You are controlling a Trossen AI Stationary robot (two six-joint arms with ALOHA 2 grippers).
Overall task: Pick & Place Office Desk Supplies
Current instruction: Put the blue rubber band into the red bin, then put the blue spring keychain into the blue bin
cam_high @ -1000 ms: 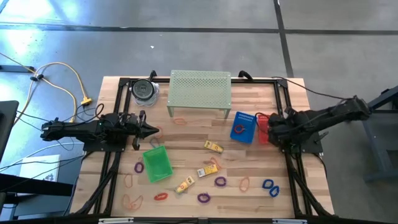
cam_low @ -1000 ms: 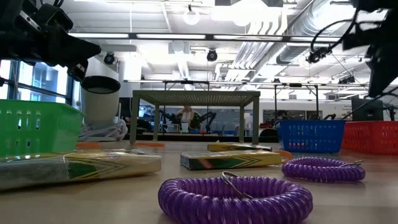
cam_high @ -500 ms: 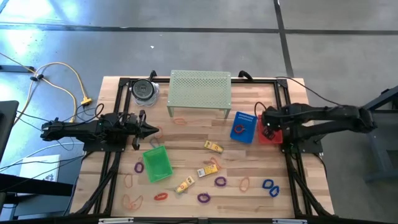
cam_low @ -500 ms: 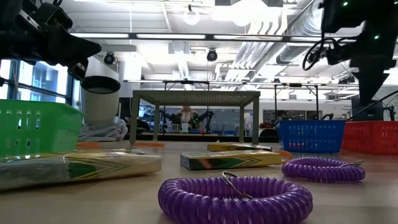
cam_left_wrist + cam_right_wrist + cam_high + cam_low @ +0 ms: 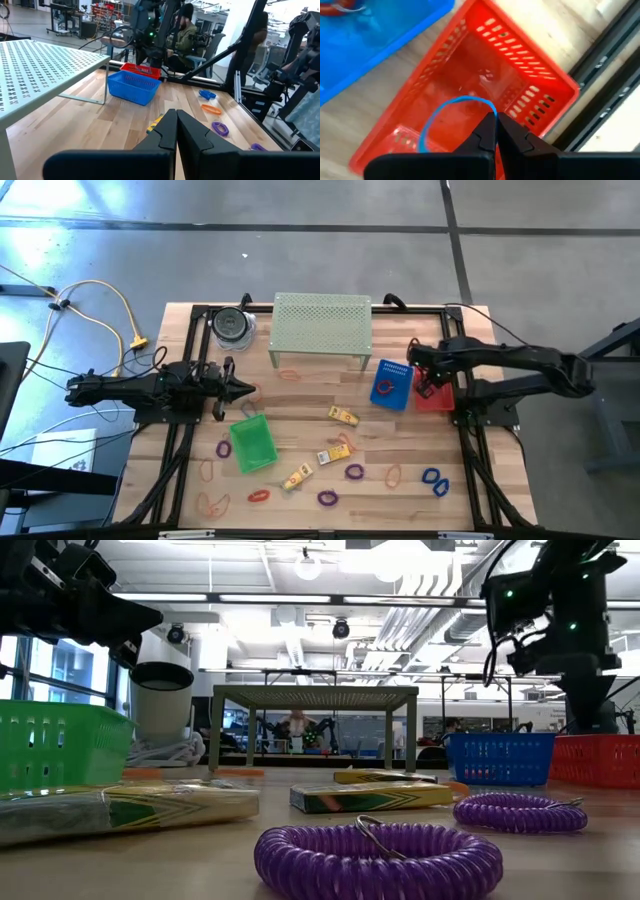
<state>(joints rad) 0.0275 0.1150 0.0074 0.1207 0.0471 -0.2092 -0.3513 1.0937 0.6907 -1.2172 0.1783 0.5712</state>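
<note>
Red plastic is filling the right wrist view, where the red basket (image 5: 485, 90) is sitting below; the right gripper (image 5: 495, 131) is hanging over it, jaws pressed together and holding one blue loop. The blue basket (image 5: 392, 384) is carrying a red loop (image 5: 384, 388); the green basket (image 5: 252, 443) is looking empty. By my judgement sorting is only beginning: purple loops (image 5: 354, 472), orange loops (image 5: 211, 503), blue loops (image 5: 434, 479) and yellow packets (image 5: 343, 416) are lying scattered across the wooden table (image 5: 300, 395). The left gripper (image 5: 244, 390), jaws closed and empty, is waiting near the green basket.
</note>
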